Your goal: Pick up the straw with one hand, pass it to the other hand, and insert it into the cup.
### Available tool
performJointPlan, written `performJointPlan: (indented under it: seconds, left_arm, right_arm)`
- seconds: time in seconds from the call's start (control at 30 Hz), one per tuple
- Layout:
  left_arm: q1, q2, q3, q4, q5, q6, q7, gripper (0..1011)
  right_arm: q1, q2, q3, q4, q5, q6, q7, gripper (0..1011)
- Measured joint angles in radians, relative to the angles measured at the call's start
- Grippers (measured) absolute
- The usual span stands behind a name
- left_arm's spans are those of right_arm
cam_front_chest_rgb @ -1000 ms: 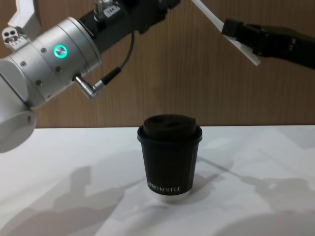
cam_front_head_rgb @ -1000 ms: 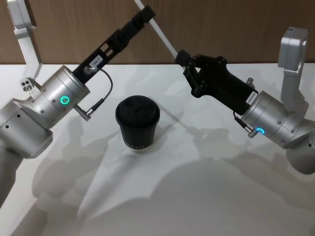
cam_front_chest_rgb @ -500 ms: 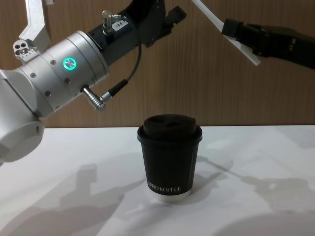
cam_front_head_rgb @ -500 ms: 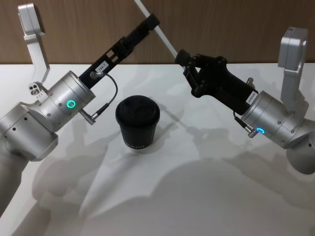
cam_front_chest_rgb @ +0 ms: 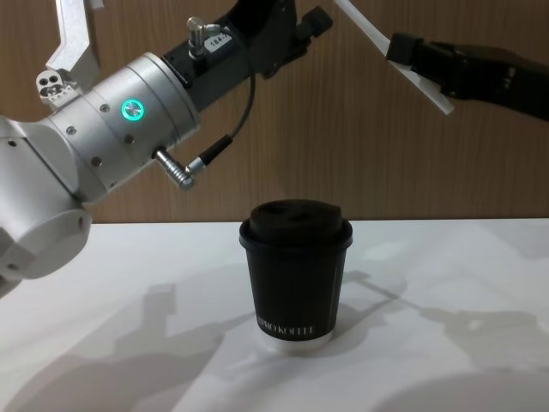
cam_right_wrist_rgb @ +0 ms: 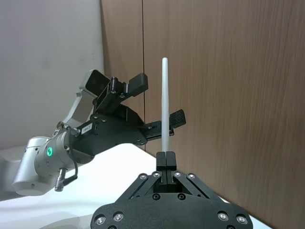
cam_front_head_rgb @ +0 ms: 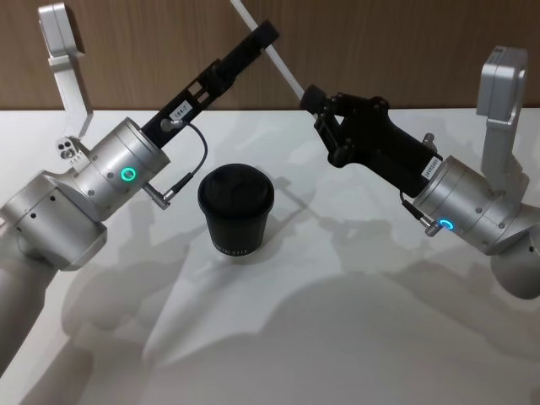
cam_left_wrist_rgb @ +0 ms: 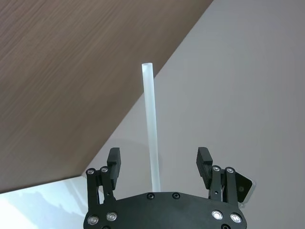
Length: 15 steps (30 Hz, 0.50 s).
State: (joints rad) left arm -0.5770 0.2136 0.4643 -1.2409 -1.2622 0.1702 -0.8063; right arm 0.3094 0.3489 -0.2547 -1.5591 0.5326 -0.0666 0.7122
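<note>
1. My right gripper [cam_front_head_rgb: 310, 98] is raised above the table [cam_front_head_rgb: 354, 321], behind the cup [cam_front_head_rgb: 235, 209] and to its right. Its fingers are pressed together on the straw [cam_front_head_rgb: 283, 72], pinching it near the lower end.
2. From that grip the straw slants up and to the left in front of the wood wall [cam_front_head_rgb: 380, 42]. In the chest view a short stub sticks out below the fingers.
3. My left gripper [cam_front_head_rgb: 265, 35] reaches in high from the left with its fingers [cam_left_wrist_rgb: 114, 160] spread wide. The upper part of the straw runs through the gap between them. In the left wrist view it sits about midway and touches neither finger.
4. In the right wrist view the straw stands straight out of the closed fingertips [cam_right_wrist_rgb: 162, 160] and passes between the left gripper's two open fingers farther up.
5. The cup stands upright on the table with its lid [cam_front_chest_rgb: 296, 219] on. It is below both grippers and well apart from the straw.
</note>
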Motion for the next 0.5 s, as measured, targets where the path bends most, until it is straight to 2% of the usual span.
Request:
performJointPlan:
  seconds: [0.5]
  left_arm:
    - [-0.042,-0.015,0.021,0.056,-0.002,-0.009,-0.006,1003]
  right_arm:
    - [0.0,0.0,0.0,0.0,0.0,0.0,0.0,2]
